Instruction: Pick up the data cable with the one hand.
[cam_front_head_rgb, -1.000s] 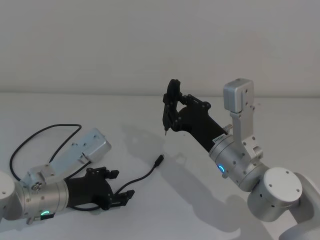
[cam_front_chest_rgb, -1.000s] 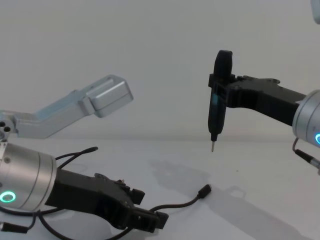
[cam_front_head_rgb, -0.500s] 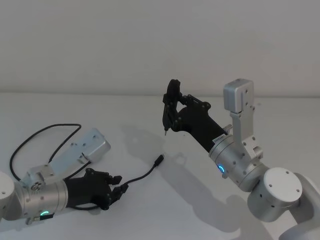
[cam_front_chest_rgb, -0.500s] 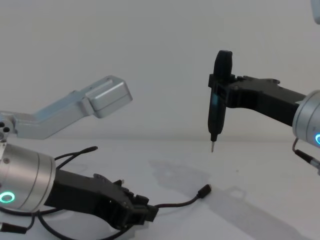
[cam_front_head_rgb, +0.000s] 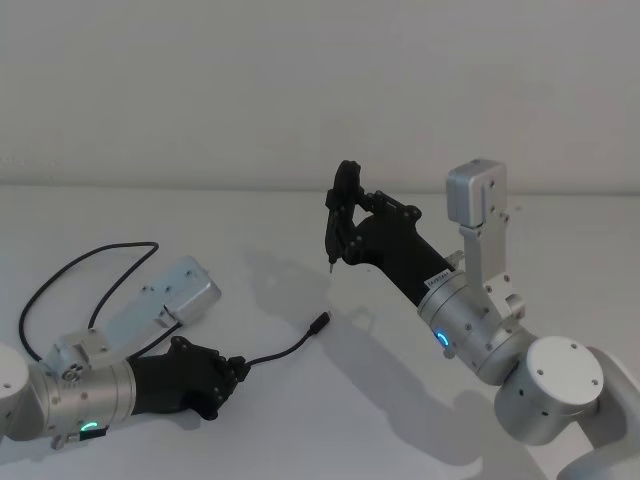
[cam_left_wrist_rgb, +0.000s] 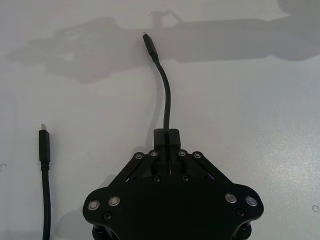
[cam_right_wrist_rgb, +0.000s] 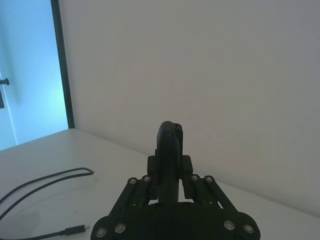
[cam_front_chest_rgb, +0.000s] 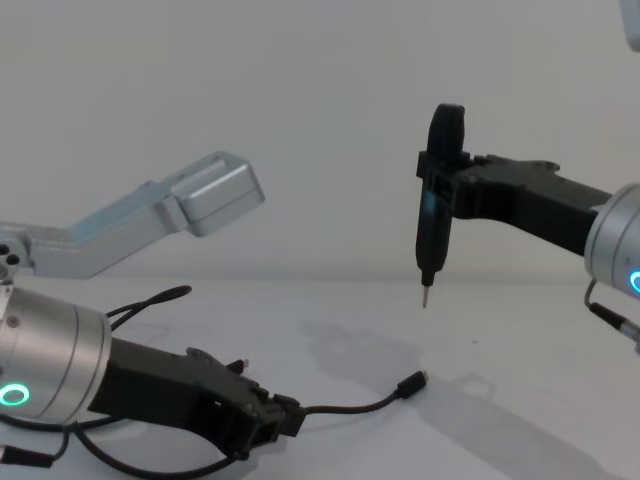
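Note:
The data cable (cam_front_head_rgb: 285, 349) is a thin black cord lying on the white table, and its small black plug (cam_front_head_rgb: 318, 322) points toward the middle. My left gripper (cam_front_head_rgb: 238, 367) lies low at the front left, shut on the cord a short way behind the plug. In the left wrist view the closed fingertips (cam_left_wrist_rgb: 167, 136) pinch the data cable (cam_left_wrist_rgb: 166, 97), which curves out to its plug (cam_left_wrist_rgb: 149, 45). From the chest, the left gripper (cam_front_chest_rgb: 285, 415) holds the data cable (cam_front_chest_rgb: 350, 406) just above the table. My right gripper (cam_front_head_rgb: 345, 212) hovers at centre right, shut on a pen-like tool (cam_front_chest_rgb: 438, 190).
The rest of the data cable loops at the far left behind the left arm. Its other, silver-tipped plug (cam_left_wrist_rgb: 44, 142) lies beside the left gripper. The tool's metal tip (cam_front_chest_rgb: 425, 298) hangs above the table, behind the data cable's plug. The white table (cam_front_head_rgb: 330, 420) is bare in front.
The left gripper's fingers have closed from wide open onto the data cable and drawn back a little to the left. The right arm has not moved.

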